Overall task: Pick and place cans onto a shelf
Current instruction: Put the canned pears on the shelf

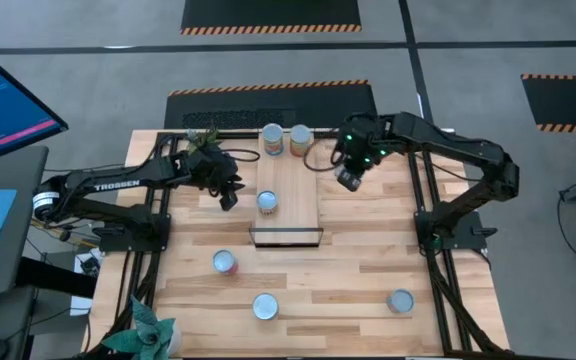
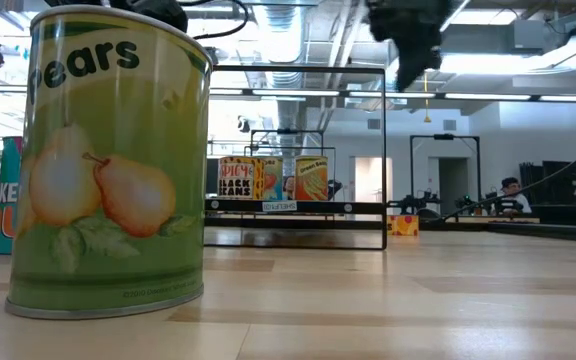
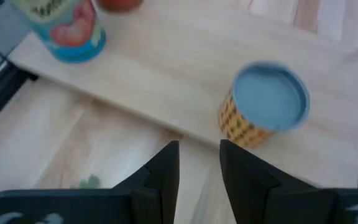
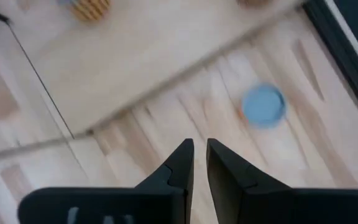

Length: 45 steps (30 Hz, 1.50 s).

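The shelf (image 1: 293, 195) is a light-wood board raised above the table, with its black frame (image 1: 288, 237) at the near end. Two cans (image 1: 272, 140) (image 1: 300, 140) stand at its far end and one can (image 1: 267, 202) (image 3: 271, 102) stands mid-board. Three more cans (image 1: 225, 262) (image 1: 265, 306) (image 1: 400, 301) stand on the tabletop nearer the front. My left gripper (image 1: 227, 197) (image 3: 197, 149) hovers left of the board, slightly open and holding nothing. My right gripper (image 1: 348, 180) (image 4: 199, 149) hangs above the table just right of the board, its fingers a narrow gap apart and holding nothing.
Small green plants stand at the table's far left (image 1: 203, 140) and near left corner (image 1: 153, 330). In the low view a green pears can (image 2: 108, 160) fills the foreground left. A can stands on the slatted tabletop (image 1: 368, 265) right of the shelf. A monitor (image 1: 8, 100) stands off the table's left.
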{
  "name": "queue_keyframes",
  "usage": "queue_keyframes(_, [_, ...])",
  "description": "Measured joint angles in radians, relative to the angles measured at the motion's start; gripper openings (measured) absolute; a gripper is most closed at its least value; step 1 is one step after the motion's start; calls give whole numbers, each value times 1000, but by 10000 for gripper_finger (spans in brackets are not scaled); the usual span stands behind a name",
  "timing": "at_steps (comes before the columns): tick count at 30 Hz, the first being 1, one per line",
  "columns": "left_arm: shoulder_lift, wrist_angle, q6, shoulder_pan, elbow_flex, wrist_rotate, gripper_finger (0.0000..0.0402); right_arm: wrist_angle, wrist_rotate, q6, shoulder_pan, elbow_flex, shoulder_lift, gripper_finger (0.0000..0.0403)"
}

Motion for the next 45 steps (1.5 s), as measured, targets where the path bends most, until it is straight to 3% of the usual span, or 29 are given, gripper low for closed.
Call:
queue_keyframes(4, [-76,-73,-10,0,-1,0,103,-11,42,41,55,-55,-67,69])
queue_keyframes(9, [-200,-102,-15,0,-1,-1,103,101,177,172,134,-229,-224,69])
queue_keyframes(13, [-261,-108,-50,0,-1,6,103,268,241,297,204,-442,-382,69])
queue_keyframes(17, [-259,-100,-147,-7,0,78,103,479,249,409,265,-687,-507,69])
queue_keyframes(23, [-223,-136,-275,-108,23,154,103,750,232,516,323,-947,-585,69])
queue_keyframes(26, [-223,-280,-333,-192,121,115,103,774,229,521,330,-990,-588,69])
queue_keyframes(31, [-164,-544,-506,-376,303,-42,103,768,230,422,310,-995,-587,69])
queue_keyframes(35, [-69,-605,-644,-513,404,-122,103,765,230,365,272,-995,-591,69])
queue_keyframes(40, [41,-699,-604,-568,470,-333,103,762,226,308,233,-995,-591,69])
queue_keyframes(45, [135,-893,-662,-577,461,-179,103,753,173,268,212,-995,-596,69])
